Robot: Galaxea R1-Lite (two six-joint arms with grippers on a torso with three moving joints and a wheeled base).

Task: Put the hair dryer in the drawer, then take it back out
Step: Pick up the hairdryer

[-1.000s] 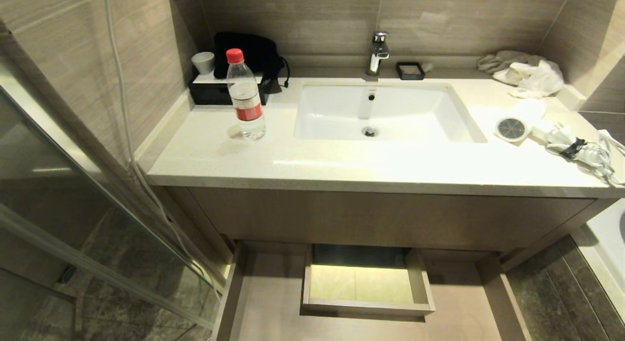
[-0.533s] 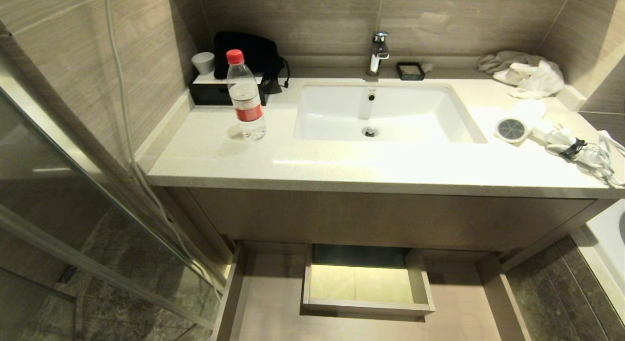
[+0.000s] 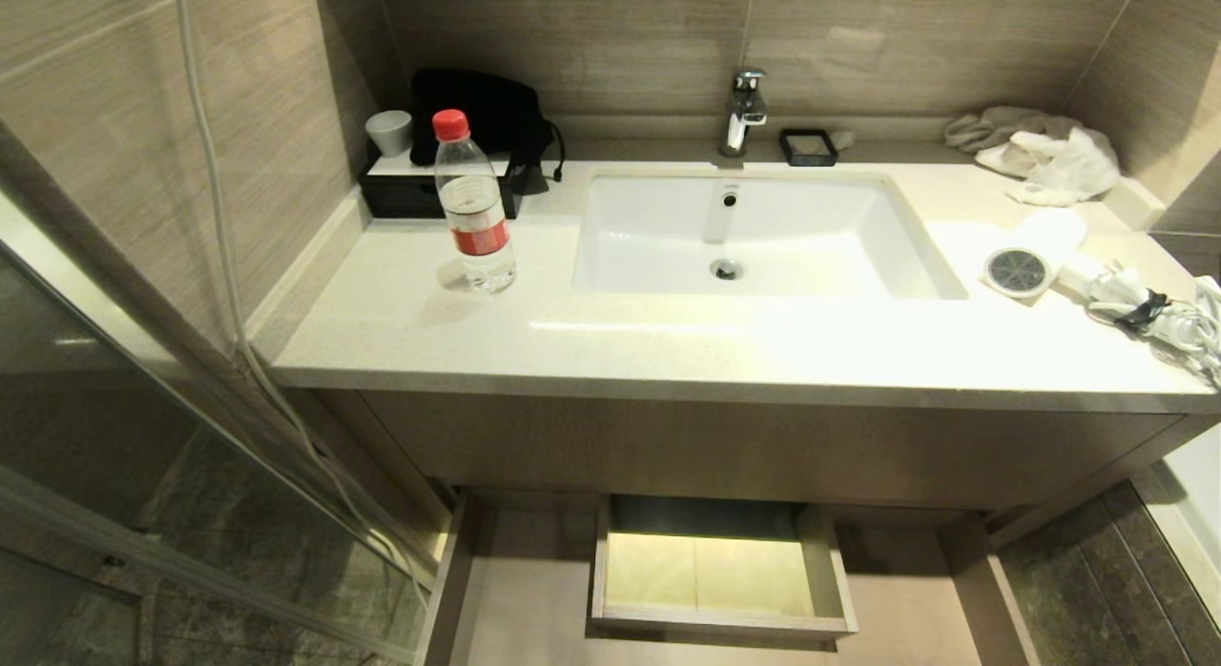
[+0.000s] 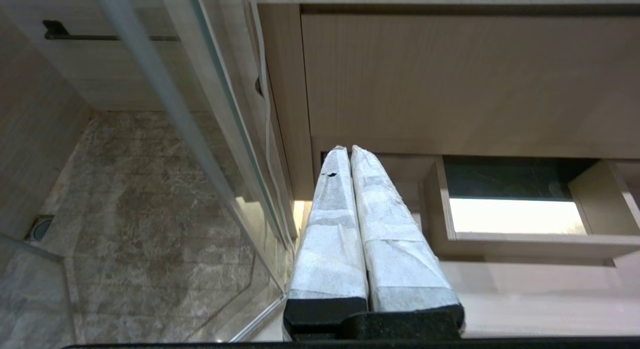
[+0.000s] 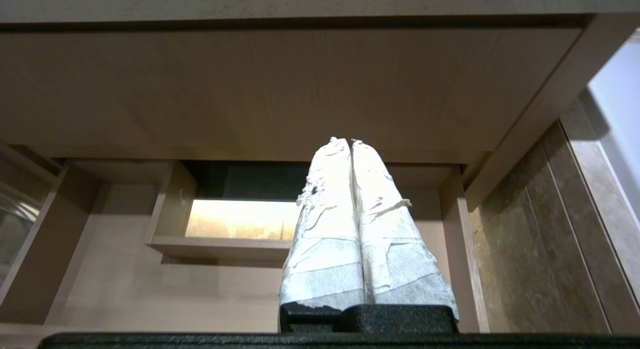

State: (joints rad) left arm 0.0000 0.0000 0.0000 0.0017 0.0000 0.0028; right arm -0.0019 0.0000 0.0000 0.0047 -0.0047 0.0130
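The white hair dryer [image 3: 1035, 256] lies on the counter [image 3: 668, 342] to the right of the sink, its grey mesh grille facing the front and its cord [image 3: 1159, 318] bundled beside it. Below the counter the wood-grain drawer [image 3: 515, 590] stands pulled out, with a boxed cutout [image 3: 720, 571] in the middle of its pale interior. Neither arm shows in the head view. My left gripper [image 4: 348, 150] is shut and empty, low in front of the drawer [image 4: 525, 284] near its left end. The right gripper [image 5: 350, 141] is also shut and empty, facing the drawer [image 5: 125, 289] toward its right end.
A clear bottle with a red cap [image 3: 472, 208] stands left of the sink [image 3: 649, 227]. Behind it are a black box, a cup [image 3: 391, 132] and a black bag [image 3: 477, 113]. A faucet [image 3: 742, 108], a soap dish [image 3: 807, 147] and a white cloth [image 3: 1059, 165] line the back. A glass partition [image 3: 143, 408] stands at the left.
The whole head view has shifted, so the counter and drawer sit a little lower in the picture. Nothing on the counter has moved.
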